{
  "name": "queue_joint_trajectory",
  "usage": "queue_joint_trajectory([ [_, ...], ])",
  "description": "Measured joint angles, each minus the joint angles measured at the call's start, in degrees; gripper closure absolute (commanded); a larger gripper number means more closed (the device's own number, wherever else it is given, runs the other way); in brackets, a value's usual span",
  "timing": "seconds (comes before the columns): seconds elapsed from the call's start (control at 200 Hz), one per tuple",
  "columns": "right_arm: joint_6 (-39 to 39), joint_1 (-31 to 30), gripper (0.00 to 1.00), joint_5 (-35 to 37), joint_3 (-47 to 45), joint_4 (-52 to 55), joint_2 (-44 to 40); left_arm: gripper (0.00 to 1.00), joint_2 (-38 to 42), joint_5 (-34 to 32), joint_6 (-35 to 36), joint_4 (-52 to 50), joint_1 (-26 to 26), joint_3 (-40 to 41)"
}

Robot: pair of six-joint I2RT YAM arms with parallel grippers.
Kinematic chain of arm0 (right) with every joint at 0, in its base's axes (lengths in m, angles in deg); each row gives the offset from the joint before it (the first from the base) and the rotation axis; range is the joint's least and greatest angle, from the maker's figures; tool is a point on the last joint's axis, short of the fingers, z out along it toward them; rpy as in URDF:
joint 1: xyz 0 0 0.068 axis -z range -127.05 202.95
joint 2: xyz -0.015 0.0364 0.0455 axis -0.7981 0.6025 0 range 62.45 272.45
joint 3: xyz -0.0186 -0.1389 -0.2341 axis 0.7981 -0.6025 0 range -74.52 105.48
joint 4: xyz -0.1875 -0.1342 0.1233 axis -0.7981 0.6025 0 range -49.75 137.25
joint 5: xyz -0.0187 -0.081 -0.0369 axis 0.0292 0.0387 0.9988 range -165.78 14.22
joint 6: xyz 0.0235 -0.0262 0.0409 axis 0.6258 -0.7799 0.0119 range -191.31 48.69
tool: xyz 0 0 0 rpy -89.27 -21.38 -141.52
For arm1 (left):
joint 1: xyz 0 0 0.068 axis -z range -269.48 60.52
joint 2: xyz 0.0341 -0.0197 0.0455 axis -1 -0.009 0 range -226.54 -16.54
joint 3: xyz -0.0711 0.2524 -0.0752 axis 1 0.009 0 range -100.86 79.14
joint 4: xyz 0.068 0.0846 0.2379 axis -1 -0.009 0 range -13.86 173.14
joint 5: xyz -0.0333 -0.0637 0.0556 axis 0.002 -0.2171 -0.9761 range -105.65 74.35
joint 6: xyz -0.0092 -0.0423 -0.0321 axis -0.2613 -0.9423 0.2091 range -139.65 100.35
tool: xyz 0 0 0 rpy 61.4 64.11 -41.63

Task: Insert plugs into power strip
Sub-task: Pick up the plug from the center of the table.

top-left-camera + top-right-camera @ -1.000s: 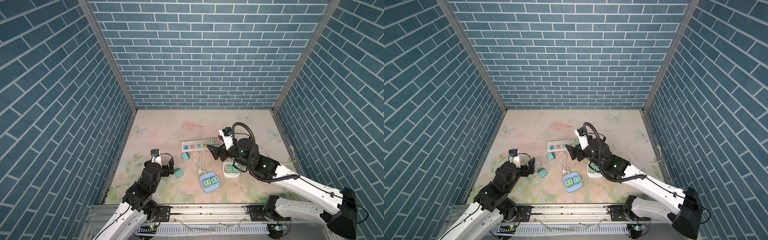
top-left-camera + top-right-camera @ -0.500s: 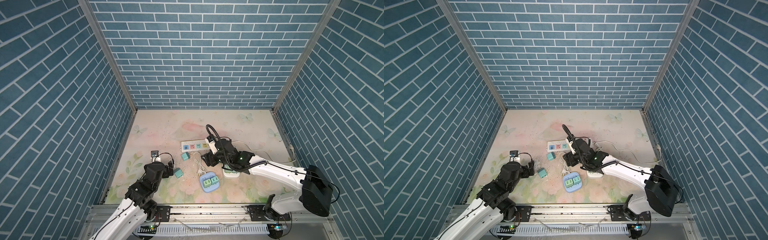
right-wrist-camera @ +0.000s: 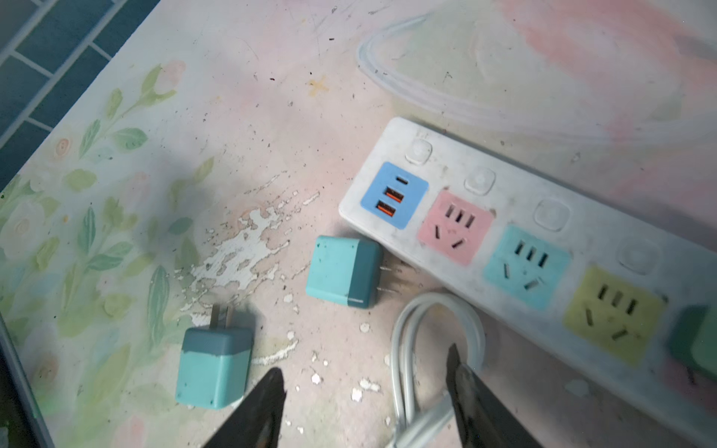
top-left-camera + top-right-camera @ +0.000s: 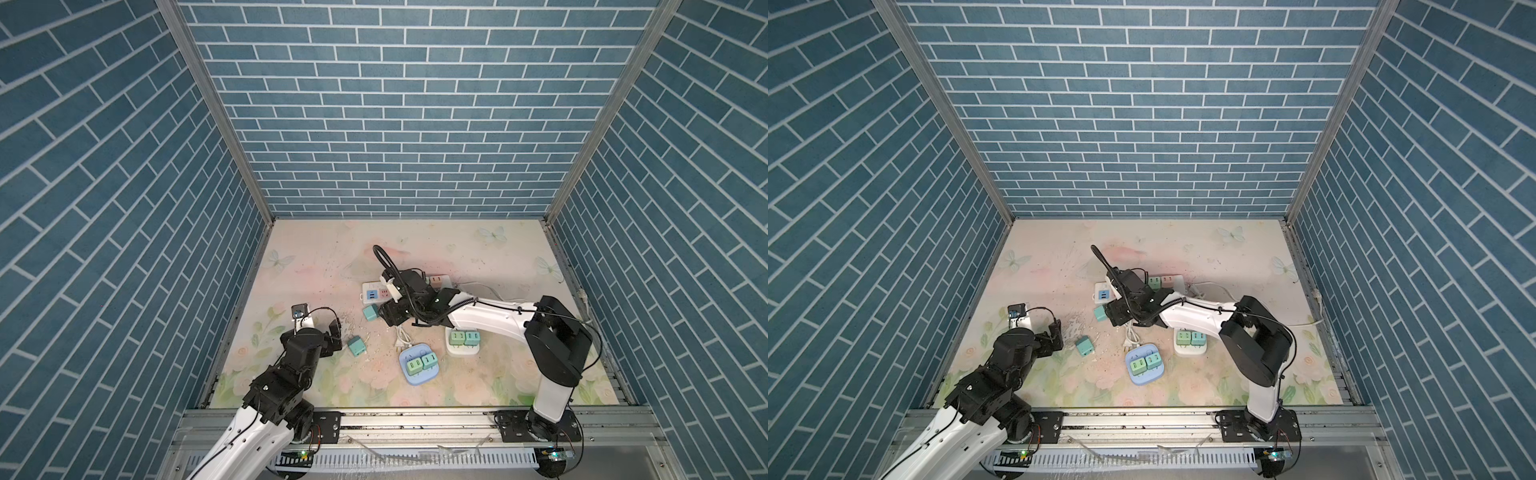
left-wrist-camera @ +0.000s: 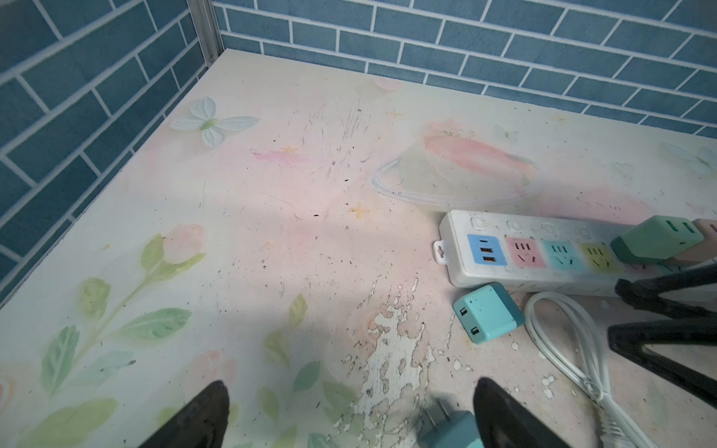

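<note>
The white power strip (image 3: 516, 201) shows pink, blue and yellow sockets; a green plug (image 5: 659, 238) and a pinkish one (image 5: 707, 236) stand in its far sockets. One teal plug (image 3: 343, 271) lies on its side against the strip's end, prongs toward the strip. Another teal plug (image 3: 213, 366) lies nearer the left arm. My right gripper (image 3: 364, 372) is open, low over the mat just short of the first plug, with a white cord (image 3: 403, 349) by one finger. My left gripper (image 5: 353, 382) is open and empty, with the second plug (image 5: 450, 430) just inside one finger.
A small blue strip (image 4: 415, 377) and a small white one (image 4: 461, 351) each carry two green plugs near the front. The right arm (image 4: 490, 318) crosses above the long strip. Brick walls close in the mat on three sides.
The right arm swung left and down from over the strip's right part to the teal plug at its left end, and its jaws narrowed. The left arm barely moved.
</note>
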Motion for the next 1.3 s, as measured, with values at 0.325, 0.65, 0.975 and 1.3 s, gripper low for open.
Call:
queue_joint_trajectory([
  [0.325,-4.4,0.0,0.36,-1.6,10.3,0.5,9.3,0.0,2.8,-2.1,-1.4,-2.5,0.0,0.0],
  [0.65,-4.9,0.0,0.43,-7.2,15.9,1.4,15.3,0.01,4.7,-2.8,-1.7,-3.7,0.0,0.0],
  [0.975,-5.3,-0.8,0.43,-8.7,25.0,4.0,22.3,0.0,4.7,-2.8,-1.9,-3.8,0.0,0.0],
  [1.3,-6.4,-1.4,0.43,-7.4,28.0,6.6,24.6,0.0,4.6,-2.8,-1.9,-3.8,0.0,0.0],
])
